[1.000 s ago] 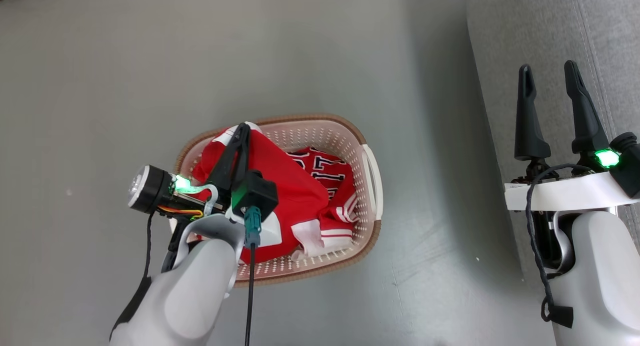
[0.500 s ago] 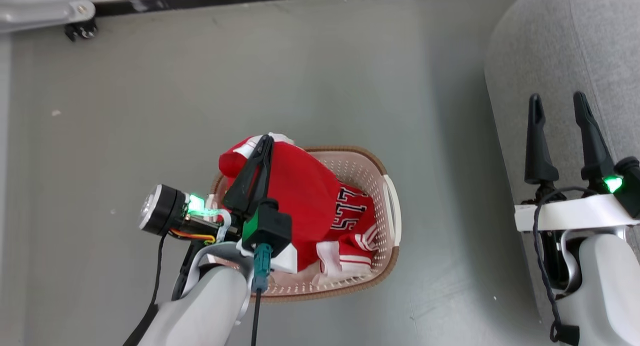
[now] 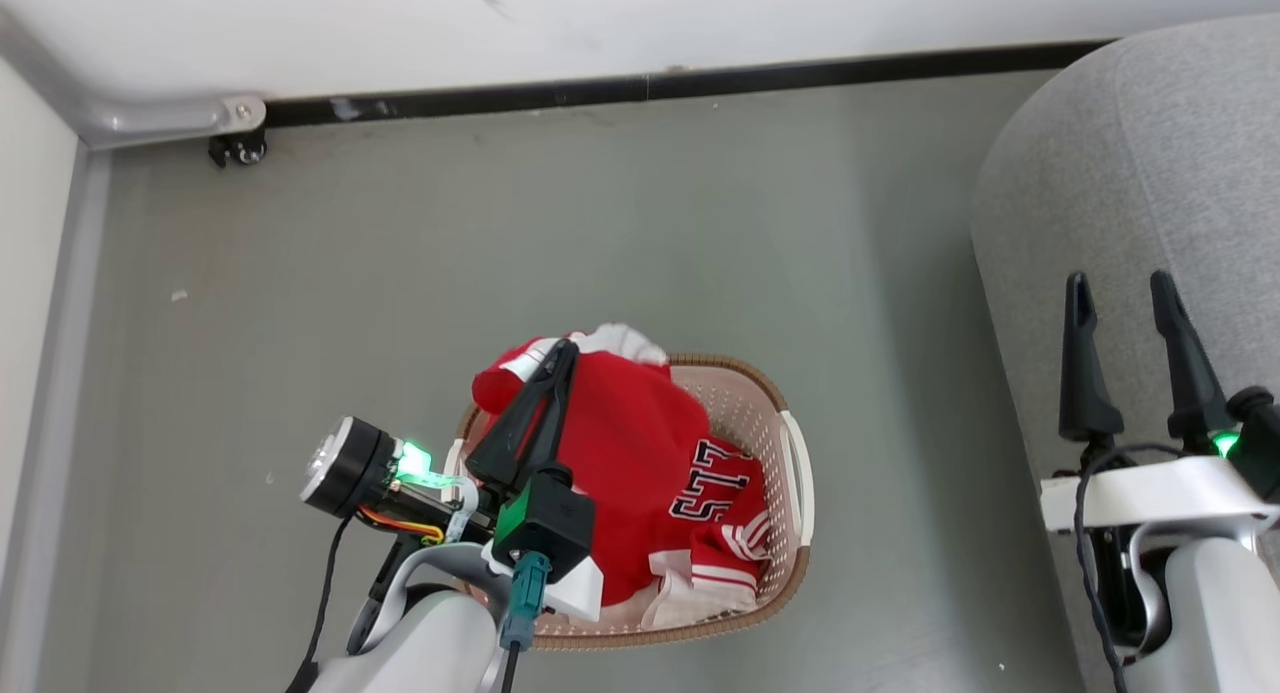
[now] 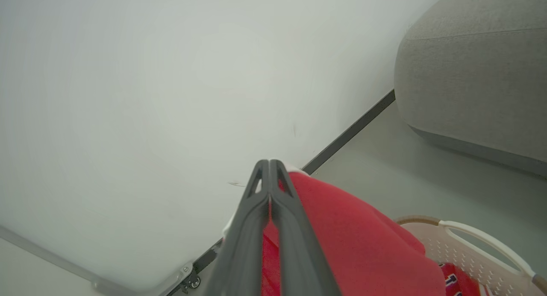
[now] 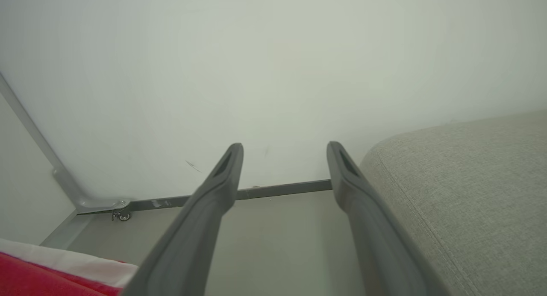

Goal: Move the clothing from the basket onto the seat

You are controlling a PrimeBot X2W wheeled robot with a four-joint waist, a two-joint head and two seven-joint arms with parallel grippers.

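Observation:
A red garment with white trim point(image 3: 630, 443) is lifted partly out of the cream basket point(image 3: 790, 473), pinched near its top edge by my left gripper point(image 3: 570, 348), which is shut on it. In the left wrist view the closed gripper point(image 4: 269, 162) clamps the same red cloth point(image 4: 342, 232) above the basket rim point(image 4: 483, 236). More red clothing with block letters point(image 3: 715, 493) lies in the basket. My right gripper point(image 3: 1118, 288) stands open and empty over the grey seat point(image 3: 1130, 173); in the right wrist view this gripper point(image 5: 285, 148) has the seat point(image 5: 470, 193) at its right.
A white wall with a dark baseboard point(image 3: 650, 78) runs along the far side. A metal rail with a small caster point(image 3: 235, 143) sits at the far left corner. Grey floor point(image 3: 500, 243) surrounds the basket, which stands left of the seat.
The head camera has tilted up, bringing wall and baseboard into view. My left gripper has raised the red garment higher out of the basket. The right gripper stays open.

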